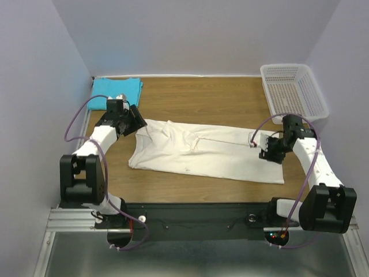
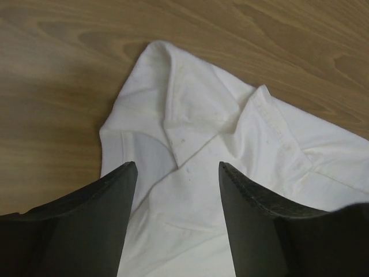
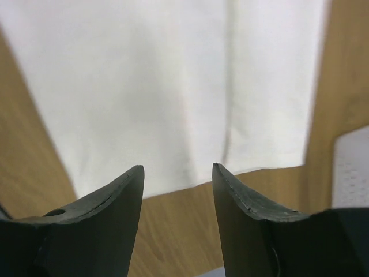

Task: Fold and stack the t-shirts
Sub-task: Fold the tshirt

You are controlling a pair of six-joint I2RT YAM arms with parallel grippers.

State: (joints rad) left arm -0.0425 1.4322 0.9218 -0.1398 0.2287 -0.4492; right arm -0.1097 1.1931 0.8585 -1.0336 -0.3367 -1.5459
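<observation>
The cream-white t-shirt lies stretched across the middle of your wooden table, its length running left to right. Its collar end points toward your left arm and its hem end toward your right arm. The cloth is rumpled and doubled over around the collar and shoulders, and it flattens out toward the hem. The turquoise-blue t-shirt sits as a folded bundle in the far left corner, clear of the cream one. Your left gripper is at the collar end, between the two shirts and just beside the cream shirt's upper left corner. In its wrist view the two dark fingers stand well apart with nothing pinched between them, and the collar and a folded shoulder lie in front of the tips. Your right gripper is over the hem end, about midway between the shirt's far and near edges. Its wrist view shows the fingers parted to a moderate gap with nothing caught in it. Smooth white cloth fills the view beyond them, and bare wood shows on both sides and below the cloth's edge. Neither set of fingertips touches the fabric. The white mesh basket stands at the far right corner, close to the cream shirt but well apart from the blue one.
</observation>
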